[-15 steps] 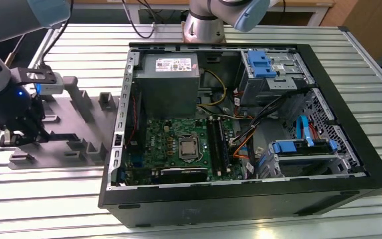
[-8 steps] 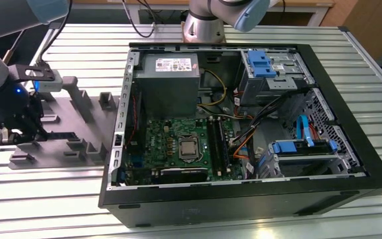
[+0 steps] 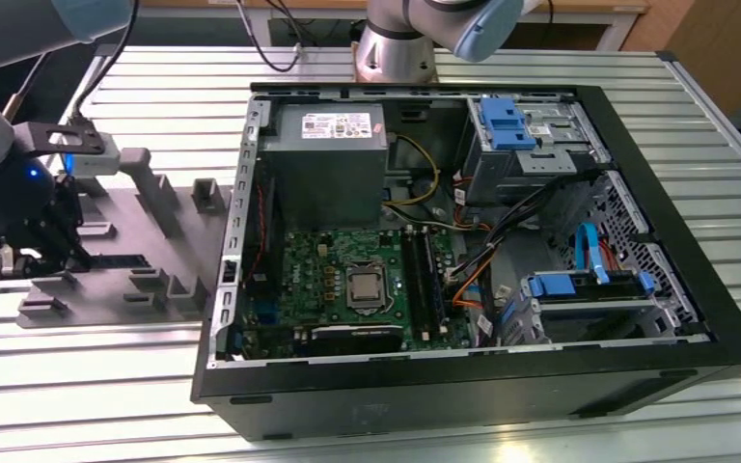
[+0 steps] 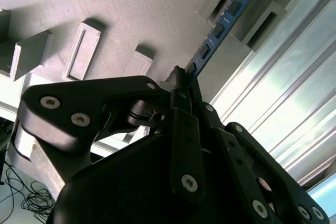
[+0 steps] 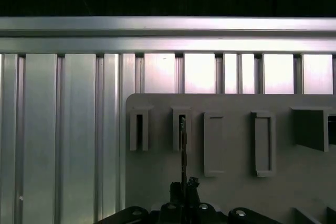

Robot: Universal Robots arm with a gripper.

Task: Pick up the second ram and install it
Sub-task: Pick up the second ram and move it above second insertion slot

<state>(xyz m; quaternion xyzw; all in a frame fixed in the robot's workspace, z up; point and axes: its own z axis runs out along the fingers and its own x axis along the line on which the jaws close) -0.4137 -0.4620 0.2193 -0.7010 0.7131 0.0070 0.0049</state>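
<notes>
The second ram (image 4: 218, 30) is a thin blue stick with black chips, seen edge-on in the first wrist view (image 5: 182, 150). My gripper (image 4: 181, 85) is shut on its near end, the black fingers (image 5: 184, 190) pinching it from both sides. Its far end reaches to a slotted block of the grey holder tray (image 5: 231, 192); whether it still sits in that slot I cannot tell. In the exterior view my gripper (image 3: 30, 256) hangs low over the tray (image 3: 139, 260) at the exterior view's left, well away from the green motherboard (image 3: 325, 275) and its black memory slots (image 3: 425, 280).
The open black computer case (image 3: 474, 367) lies on the ribbed metal table (image 3: 88, 386), with a grey power supply (image 3: 325, 154), blue drive brackets (image 3: 506, 121) and loose cables (image 3: 512, 222) inside. Raised grey blocks (image 3: 151, 183) stand on the tray around my gripper.
</notes>
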